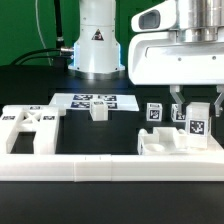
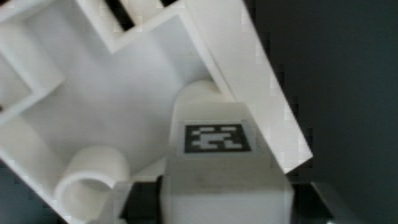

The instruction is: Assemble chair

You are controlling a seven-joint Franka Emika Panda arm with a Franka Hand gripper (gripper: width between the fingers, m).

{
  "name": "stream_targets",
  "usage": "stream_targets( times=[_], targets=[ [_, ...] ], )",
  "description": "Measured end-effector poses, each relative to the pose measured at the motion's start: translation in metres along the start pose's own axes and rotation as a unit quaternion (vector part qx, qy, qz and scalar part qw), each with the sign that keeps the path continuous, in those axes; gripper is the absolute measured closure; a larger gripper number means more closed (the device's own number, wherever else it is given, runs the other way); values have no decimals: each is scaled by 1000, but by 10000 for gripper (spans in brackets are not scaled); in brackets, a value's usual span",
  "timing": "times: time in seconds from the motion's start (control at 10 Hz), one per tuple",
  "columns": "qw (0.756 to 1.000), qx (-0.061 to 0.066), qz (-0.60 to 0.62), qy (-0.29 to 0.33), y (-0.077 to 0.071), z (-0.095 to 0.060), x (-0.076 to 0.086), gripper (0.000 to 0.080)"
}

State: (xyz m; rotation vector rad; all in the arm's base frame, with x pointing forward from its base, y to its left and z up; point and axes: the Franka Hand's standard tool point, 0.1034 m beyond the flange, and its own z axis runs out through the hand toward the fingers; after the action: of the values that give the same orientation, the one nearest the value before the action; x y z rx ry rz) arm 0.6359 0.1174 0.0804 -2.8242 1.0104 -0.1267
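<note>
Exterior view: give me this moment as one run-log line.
hand: shut on tagged white part | X-braced panel: lying at exterior view's left | small block: in front of marker board

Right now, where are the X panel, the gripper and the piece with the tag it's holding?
X panel (image 1: 30,124), exterior view, on the crossing of its braces.
gripper (image 1: 196,108), exterior view, midway between its fingertips.
tagged piece (image 2: 217,140), wrist view, on its black-and-white tag.

I see the white X-braced panel (image 1: 30,125) lying flat at the exterior view's left, a tagged middle block (image 1: 98,110) standing farther back, a right block (image 1: 155,112) near the tagged square leg (image 1: 197,120), which stands upright, pinched in the fingers (image 1: 176,97), over a flat part (image 1: 160,146).
</note>
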Motion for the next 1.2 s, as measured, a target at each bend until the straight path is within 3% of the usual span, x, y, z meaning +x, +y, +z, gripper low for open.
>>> stream_targets(
  times=[0.3, 0.6, 0.7, 1.0, 1.1, 1.2],
  targets=[
    [997, 2, 83, -2, 0, 0, 0, 512],
    [975, 7, 222, -8, 0, 0, 1, 512],
    [957, 19, 289, -12, 2, 0, 2, 512],
    [854, 50, 517, -31, -7, 2, -4, 512],
    [835, 57, 546, -35, -7, 2, -4, 512],
    [837, 56, 543, -35, -7, 2, -4, 462]
  ],
)
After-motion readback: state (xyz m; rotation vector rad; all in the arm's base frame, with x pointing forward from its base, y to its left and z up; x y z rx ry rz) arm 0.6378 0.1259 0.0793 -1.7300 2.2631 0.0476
